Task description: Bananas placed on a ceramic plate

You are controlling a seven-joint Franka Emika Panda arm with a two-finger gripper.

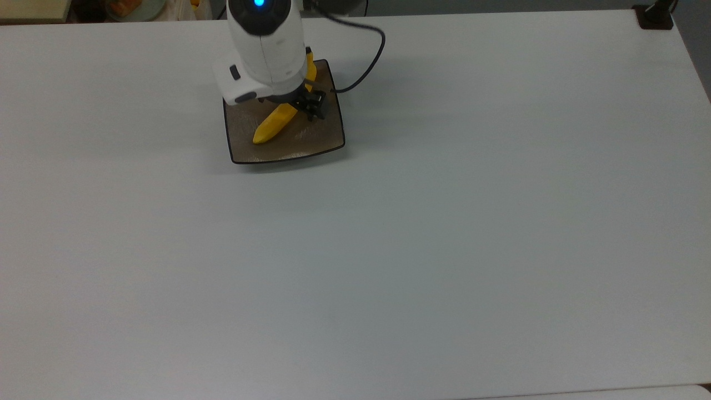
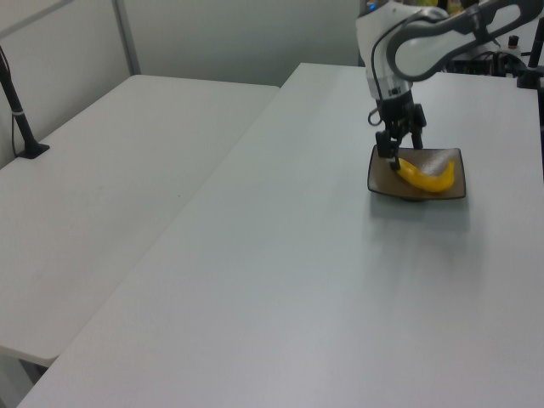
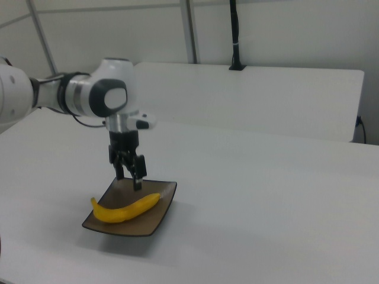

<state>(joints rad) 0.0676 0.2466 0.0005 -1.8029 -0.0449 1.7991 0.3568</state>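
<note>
Now we are backing the gripper [image 3: 129, 177] off the banana [image 3: 124, 208], which is lying on the plate [image 3: 160, 220].

We are judging the placing done: the banana is resting across the plate, its stem end reaching the far rim in the top view, and the jaws are hanging released just above it, gripping nothing. To do this well, we are advising a straight lift with the jaws kept apart, so that no fingertip drags the fruit or tips the plate, and only then a swing away. We are working on a broad white counter [image 1: 444, 250], bare but for the plate; a second white counter [image 2: 110, 195] is standing beside it, with plain grey wall panels [image 3: 284, 29] and a black post [image 3: 235, 35] behind.
</note>
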